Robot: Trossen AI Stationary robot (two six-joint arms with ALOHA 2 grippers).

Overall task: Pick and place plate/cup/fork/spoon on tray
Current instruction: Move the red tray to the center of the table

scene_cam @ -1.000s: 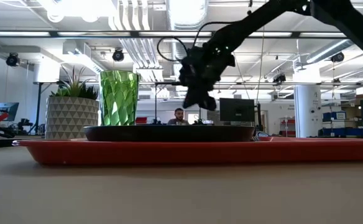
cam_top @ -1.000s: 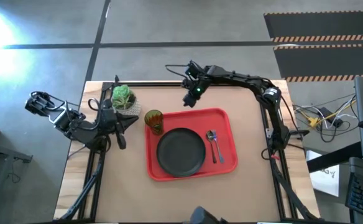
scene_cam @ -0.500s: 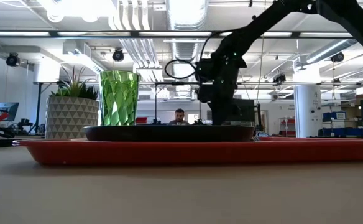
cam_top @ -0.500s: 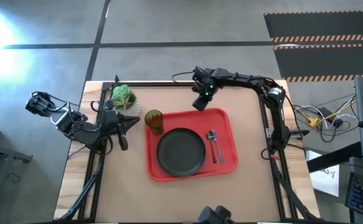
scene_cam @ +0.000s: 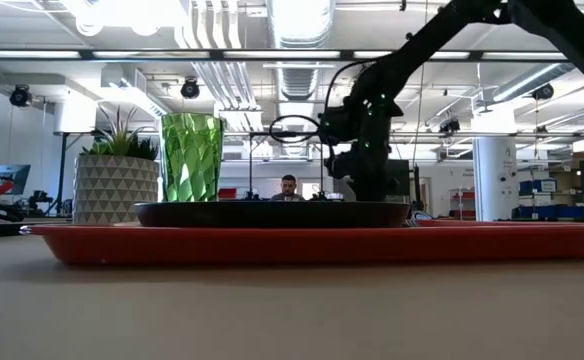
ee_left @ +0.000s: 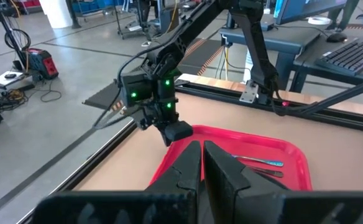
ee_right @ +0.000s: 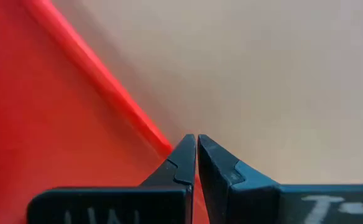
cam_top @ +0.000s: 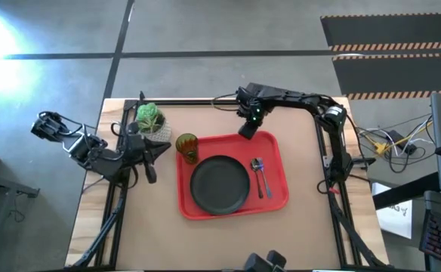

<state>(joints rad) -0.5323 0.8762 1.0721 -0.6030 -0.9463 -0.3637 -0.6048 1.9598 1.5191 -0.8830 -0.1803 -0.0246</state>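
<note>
Tan tabletop (cam_top: pixel 311 227) under your two arms, open workshop floor behind it. Your red tray (cam_top: pixel 277 196) sits mid-table. On it: the dark plate (cam_top: pixel 219 183) in the middle, the green cup (cam_top: pixel 186 146) at the far-left corner, and the spoon (cam_top: pixel 257 169) and blue-handled fork (cam_top: pixel 266 183) lying side by side just right of the plate. From table height you see the cup (scene_cam: pixel 192 156) standing upright behind the plate's rim (scene_cam: pixel 272 213). Your right gripper (cam_top: pixel 246 129) hangs over the tray's far edge, fingers pressed together, nothing between them; its wrist camera shows the tips right over the tray rim (ee_right: pixel 101 81) where red meets table. Your left gripper (cam_top: pixel 146 168) is parked at the table's left side, beside the tray, fingers also pressed together and empty, pointing toward the tray (ee_left: pixel 296 168). White pot with a green plant (cam_top: pixel 149 119) stands just left of the cup, off the tray. A person (scene_cam: pixel 289 187) sits far back in the room.
</note>
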